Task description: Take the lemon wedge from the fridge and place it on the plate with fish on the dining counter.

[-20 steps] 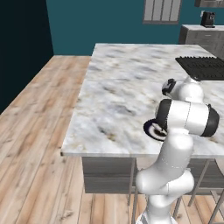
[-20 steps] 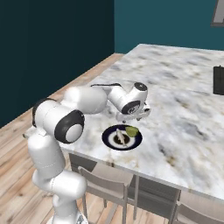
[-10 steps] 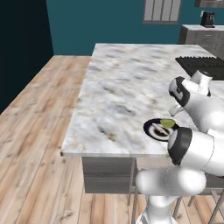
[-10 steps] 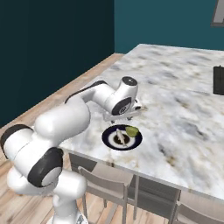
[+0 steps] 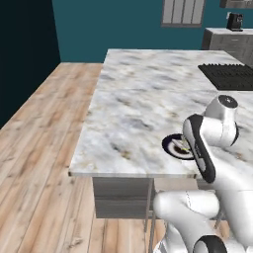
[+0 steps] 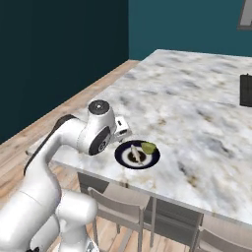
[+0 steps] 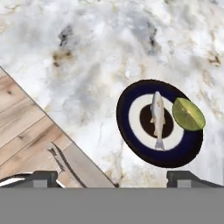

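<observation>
Yellow-green, the lemon wedge [image 7: 188, 113] lay on the plate's [image 7: 131, 131] navy rim beside the fish [image 7: 157, 119], ahead of the tool [image 7: 112, 177], whose tips stood wide apart and empty. Placement looked done; the next move called only for retreating clear of the marble tabletop [image 7: 109, 48].

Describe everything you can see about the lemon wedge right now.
The lemon wedge is a small, flat, yellow-green piece with pointed ends. It lies on the dark navy rim of the plate, its outer edge reaching just past the rim, beside the small silver fish. Nothing grips it; the tool is apart from it.
</observation>
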